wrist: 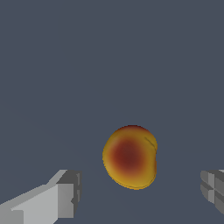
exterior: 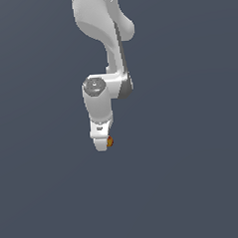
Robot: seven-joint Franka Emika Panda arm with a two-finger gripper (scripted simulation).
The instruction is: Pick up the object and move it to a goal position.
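The object [wrist: 130,156] is a small round orange-yellow peach with a red patch, seen close up in the wrist view. It lies below my two grey fingertips [wrist: 65,194], which stand well apart and touch nothing. My gripper [wrist: 139,192] is open above it. In the exterior view the object [exterior: 110,141] peeks out as a small orange-red spot beside the low end of my white gripper [exterior: 102,144], which hides most of it. The arm hangs down from above.
A plain dark grey-blue surface [exterior: 195,186] fills both views. No other objects, containers or edges show.
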